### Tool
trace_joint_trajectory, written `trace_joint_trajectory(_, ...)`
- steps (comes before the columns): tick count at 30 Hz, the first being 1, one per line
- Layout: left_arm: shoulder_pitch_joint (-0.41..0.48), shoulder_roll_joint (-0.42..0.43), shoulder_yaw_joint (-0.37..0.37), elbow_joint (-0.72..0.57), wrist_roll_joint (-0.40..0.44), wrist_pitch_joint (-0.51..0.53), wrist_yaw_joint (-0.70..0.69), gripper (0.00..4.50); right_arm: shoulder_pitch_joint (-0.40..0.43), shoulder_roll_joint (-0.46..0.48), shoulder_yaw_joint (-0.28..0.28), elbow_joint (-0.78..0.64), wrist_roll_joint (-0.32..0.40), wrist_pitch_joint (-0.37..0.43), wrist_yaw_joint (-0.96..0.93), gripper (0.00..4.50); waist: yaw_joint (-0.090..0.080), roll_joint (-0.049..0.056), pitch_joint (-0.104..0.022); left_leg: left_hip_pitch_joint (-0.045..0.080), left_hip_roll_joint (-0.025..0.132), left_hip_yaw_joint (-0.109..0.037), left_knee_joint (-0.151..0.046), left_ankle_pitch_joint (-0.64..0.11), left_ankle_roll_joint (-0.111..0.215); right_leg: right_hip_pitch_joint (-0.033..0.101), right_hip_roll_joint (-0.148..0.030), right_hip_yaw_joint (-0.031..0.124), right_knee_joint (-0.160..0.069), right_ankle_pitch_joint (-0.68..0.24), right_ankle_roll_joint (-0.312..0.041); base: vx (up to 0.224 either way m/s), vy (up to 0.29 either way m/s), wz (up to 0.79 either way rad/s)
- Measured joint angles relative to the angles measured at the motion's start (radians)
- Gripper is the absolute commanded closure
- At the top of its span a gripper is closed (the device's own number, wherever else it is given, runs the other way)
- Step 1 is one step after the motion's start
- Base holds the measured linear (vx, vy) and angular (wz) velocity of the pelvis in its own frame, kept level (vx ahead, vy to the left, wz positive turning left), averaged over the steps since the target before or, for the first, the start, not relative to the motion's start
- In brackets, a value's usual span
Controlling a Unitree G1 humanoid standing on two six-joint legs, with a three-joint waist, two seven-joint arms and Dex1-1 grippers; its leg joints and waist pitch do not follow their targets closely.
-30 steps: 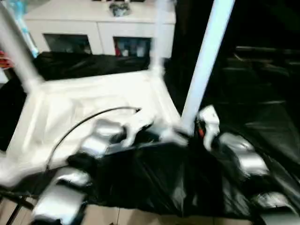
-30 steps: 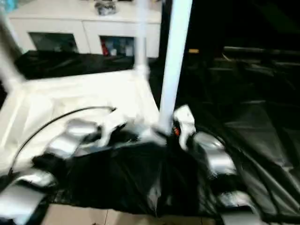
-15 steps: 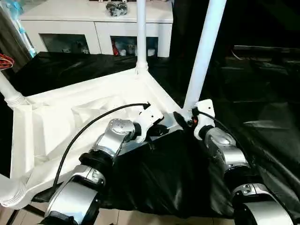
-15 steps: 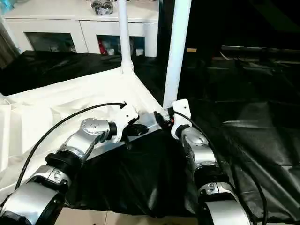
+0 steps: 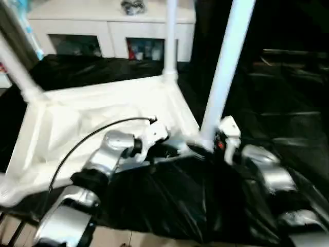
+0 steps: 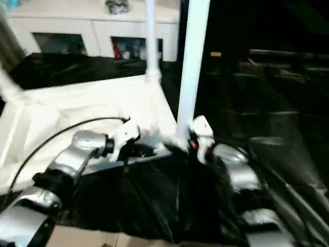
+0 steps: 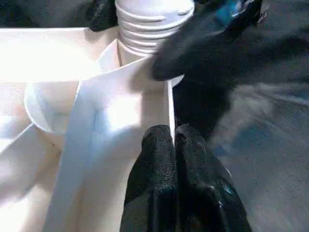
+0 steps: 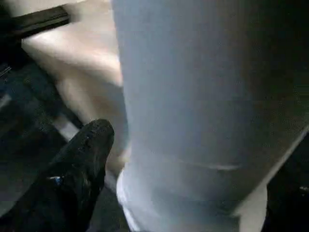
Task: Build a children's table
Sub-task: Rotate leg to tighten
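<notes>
Surface: black sheet (image 5: 169,206) over the work area, under both arms and spreading beyond the right gripper.
Background: white cabinet (image 5: 110,31) with glass-fronted compartments, well beyond the grippers; small dark object on its top, too blurred to identify.
Top (image 5: 92,123): table top lies upside down on the sheet, ribbed underside up, ahead of and to the left of the left gripper.
Legs: three stand upright in corner sockets. Near leg (image 5: 223,67) rises right between the two grippers. Far leg (image 5: 169,38) stands beyond them. Third leg (image 5: 15,67) is at the far left corner, well apart from both.
Near socket (image 7: 145,36): ribbed leg base sits in it, just ahead of the left gripper in the left wrist view.
Left gripper (image 7: 173,145): fingers pressed together, tips against the thin edge wall of the top near that corner socket. Whether the wall is pinched between them or they just touch it is not clear.
Right gripper (image 5: 218,146): at the base of the near leg, on its right side. Right wrist view has one black finger (image 8: 84,159) beside the leg's lower end; the second finger is hidden, but the fingers are about half open.
Cable (image 5: 87,141): black, arcs over the top along the left forearm to the wrist.
Arms: both silver forearms reach forward, converging on the near corner.
</notes>
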Motion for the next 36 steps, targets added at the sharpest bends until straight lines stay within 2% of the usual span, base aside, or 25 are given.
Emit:
trace_joint_trajectory(7, 0.007, 0.039, -0.019, -0.010, -0.025, -0.010, -0.134, 4.50, 0.066, -0.108, 0.057, -0.140, 0.034, 0.070, 0.212, 0.54, 0.023, -0.001, 0.001, 0.000, 0.000, 0.001, 0.000, 0.000, 0.000, 0.001, 0.000, 0.001, 0.000, 0.000, 0.001, 0.000, 0.000, 0.00)
trace_joint_trajectory(9, 0.007, 0.044, -0.021, -0.010, -0.028, -0.010, -0.148, 4.50, 0.067, -0.113, 0.063, -0.150, 0.036, 0.082, 0.231, 0.54, 0.025, -0.001, 0.001, 0.000, 0.000, 0.001, 0.000, 0.000, 0.000, 0.001, 0.000, 0.001, 0.000, 0.000, 0.001, 0.000, 0.000, 0.00)
trace_joint_trajectory(10, 0.007, 0.048, -0.023, -0.010, -0.031, -0.010, -0.160, 4.50, 0.067, -0.117, 0.067, -0.156, 0.039, 0.090, 0.244, 0.87, 0.026, -0.001, 0.001, 0.000, 0.000, 0.001, 0.000, 0.000, 0.000, 0.001, 0.000, 0.001, 0.000, 0.000, 0.001, 0.000, 0.000, 0.00)
trace_joint_trajectory(12, 0.007, 0.050, -0.024, -0.011, -0.032, -0.010, -0.169, 4.50, 0.067, -0.119, 0.068, -0.160, 0.040, 0.098, 0.247, 0.89, 0.027, -0.001, 0.001, 0.000, 0.000, 0.001, 0.000, 0.000, 0.000, 0.001, 0.000, 0.001, 0.000, 0.000, 0.001, 0.000, 0.000, 0.00)
trace_joint_trajectory(13, 0.007, 0.053, -0.025, -0.012, -0.033, -0.010, -0.174, 4.50, 0.071, -0.120, 0.068, -0.169, 0.040, 0.104, 0.248, 1.11, 0.027, -0.001, 0.001, 0.000, 0.000, 0.001, 0.000, 0.000, 0.000, 0.001, 0.000, 0.000, 0.000, 0.000, 0.001, 0.000, 0.000, 0.00)
trace_joint_trajectory(21, 0.011, 0.055, -0.024, -0.012, -0.038, -0.008, -0.175, 4.50, 0.082, -0.101, 0.062, -0.185, 0.040, 0.120, 0.224, 1.64, 0.027, -0.001, 0.000, 0.001, 0.000, 0.001, 0.000, 0.000, 0.000, 0.001, 0.000, 0.000, 0.000, -0.001, 0.001, 0.000, 0.000, 0.00)
trace_joint_trajectory(24, 0.011, 0.033, -0.004, -0.007, -0.022, 0.012, -0.092, 4.50, 0.076, -0.047, 0.017, -0.132, 0.033, 0.093, 0.112, 1.68, 0.022, 0.000, 0.000, 0.002, 0.000, 0.001, 0.002, 0.000, 0.000, 0.002, 0.000, 0.001, 0.001, 0.000, 0.001, 0.000, 0.000, 0.00)
trace_joint_trajectory(28, -0.021, -0.028, 0.010, 0.046, 0.007, 0.026, 0.069, 4.50, 0.012, 0.042, -0.049, -0.016, 0.012, 0.074, -0.133, 1.70, -0.005, 0.001, 0.000, 0.002, -0.001, 0.000, 0.003, 0.000, 0.000, 0.002, 0.000, 0.002, 0.000, -0.002, 0.003, 0.000, 0.000, 0.00)
trace_joint_trajectory(31, -0.056, -0.083, 0.027, 0.098, 0.026, 0.051, 0.204, 4.50, -0.047, 0.109, -0.084, 0.072, -0.013, 0.059, -0.335, 1.71, -0.015, 0.003, 0.000, 0.003, -0.001, 0.000, 0.003, 0.000, 0.000, 0.003, 0.000, 0.001, 0.000, -0.002, 0.004, 0.000, 0.000, 0.00)
trace_joint_trajectory(36, -0.075, -0.124, 0.034, 0.127, 0.037, 0.062, 0.311, 4.50, -0.097, 0.171, -0.110, 0.142, -0.037, 0.044, -0.526, 1.71, -0.025, 0.007, -0.001, 0.002, -0.002, -0.002, 0.002, 0.000, 0.000, 0.003, 0.000, 0.001, 0.000, -0.002, 0.004, 0.000, 0.000, 0.00)
